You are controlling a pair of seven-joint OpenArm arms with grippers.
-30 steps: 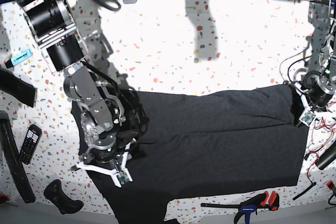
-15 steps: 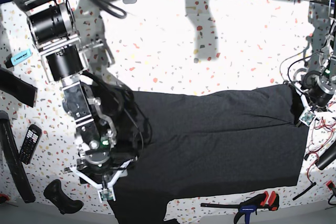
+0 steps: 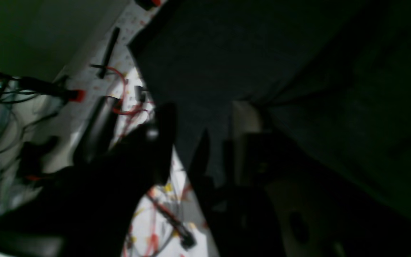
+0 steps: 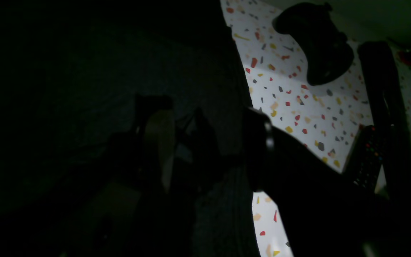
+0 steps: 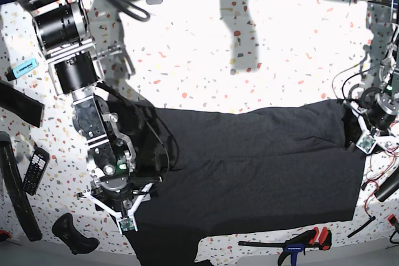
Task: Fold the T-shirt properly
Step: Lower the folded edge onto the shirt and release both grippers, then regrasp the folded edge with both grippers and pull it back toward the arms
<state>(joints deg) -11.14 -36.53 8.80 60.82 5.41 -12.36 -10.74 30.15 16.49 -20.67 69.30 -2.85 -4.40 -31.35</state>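
The dark T-shirt lies spread flat across the front half of the table, plain side up. My right gripper hangs over its front-left edge. In the right wrist view that gripper stands open, one finger over the cloth and the other at the cloth's border with bare table beyond. My left gripper sits at the shirt's far-right edge. It looks open in the left wrist view, with the fabric edge running under the gap. Both wrist views are very dark.
On the left lie a remote, a black handle-shaped object, black straps and a blue marker. A clamp with a red grip lies at the front right. Red and black cables crowd the right edge.
My right arm has turned its gripper, which stays at the shirt's left edge. My left gripper's jaws have parted and it has shifted slightly.
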